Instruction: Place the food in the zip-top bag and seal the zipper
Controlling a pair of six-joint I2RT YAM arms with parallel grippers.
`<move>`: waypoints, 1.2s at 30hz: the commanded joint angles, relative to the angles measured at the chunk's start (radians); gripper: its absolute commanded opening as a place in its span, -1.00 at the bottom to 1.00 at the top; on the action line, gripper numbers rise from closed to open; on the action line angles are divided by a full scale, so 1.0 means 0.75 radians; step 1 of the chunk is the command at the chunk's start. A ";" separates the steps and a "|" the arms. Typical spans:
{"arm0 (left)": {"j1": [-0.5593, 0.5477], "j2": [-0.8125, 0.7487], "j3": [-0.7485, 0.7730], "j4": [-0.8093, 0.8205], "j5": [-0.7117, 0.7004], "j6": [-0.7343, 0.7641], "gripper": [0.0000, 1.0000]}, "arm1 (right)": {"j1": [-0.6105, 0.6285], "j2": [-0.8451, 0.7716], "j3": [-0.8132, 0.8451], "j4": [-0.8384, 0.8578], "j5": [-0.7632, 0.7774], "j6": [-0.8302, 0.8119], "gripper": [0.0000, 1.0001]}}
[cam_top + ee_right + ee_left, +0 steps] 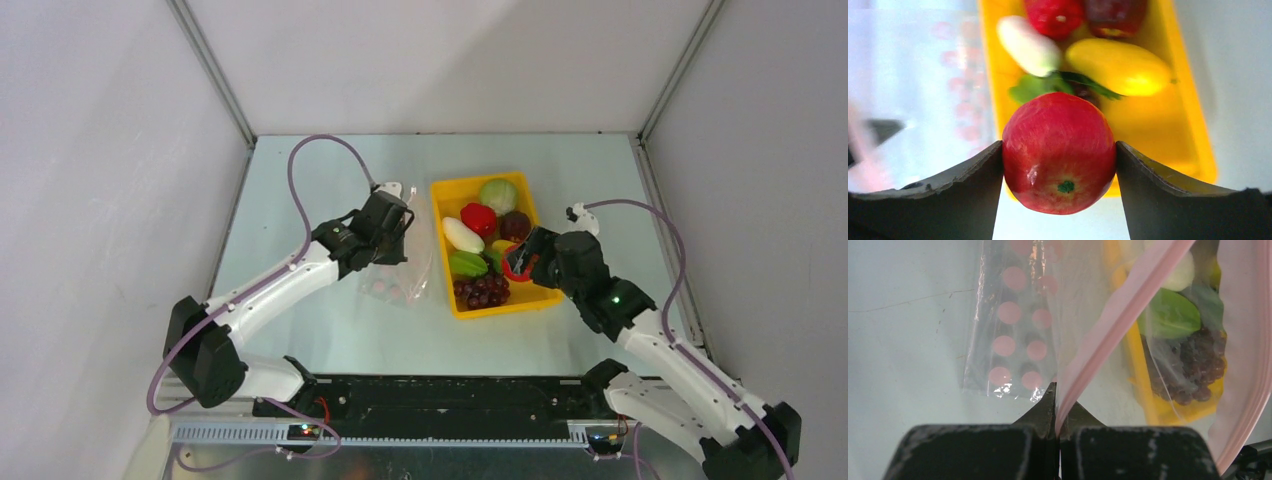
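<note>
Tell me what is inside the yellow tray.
Visible in the yellow tray: cabbage, red pepper, dark red fruit, white radish, yellow piece, green piece, grapes. The right tool, gripping a red apple, covers part of the tray, so anything beneath is hidden.

1. The right gripper point(1059, 146) holds a red apple point(1058, 165); both jaws touch its sides.
2. Behind it, the yellow tray point(1198, 125) contains a white radish point(1028, 46), a yellow piece point(1118, 67), a red pepper point(1055, 16) and green leaves point(1034, 87).
3. At left, the clear bag point(955, 75) with pink dots looks blurred.
</note>
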 commanded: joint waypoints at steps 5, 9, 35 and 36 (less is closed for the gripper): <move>-0.036 0.025 0.091 0.025 0.044 -0.003 -1.00 | 0.076 -0.075 0.023 0.532 -0.507 -0.066 -0.14; -0.059 0.039 0.100 0.020 0.053 -0.004 -1.00 | 0.179 0.088 0.136 0.625 -0.458 -0.103 -0.16; -0.078 -0.015 0.087 0.058 0.191 -0.047 -1.00 | 0.408 0.427 0.277 0.730 -0.008 -0.090 -0.13; -0.079 -0.019 0.088 0.055 0.189 -0.046 -1.00 | 0.412 0.430 0.277 0.708 0.031 -0.090 -0.13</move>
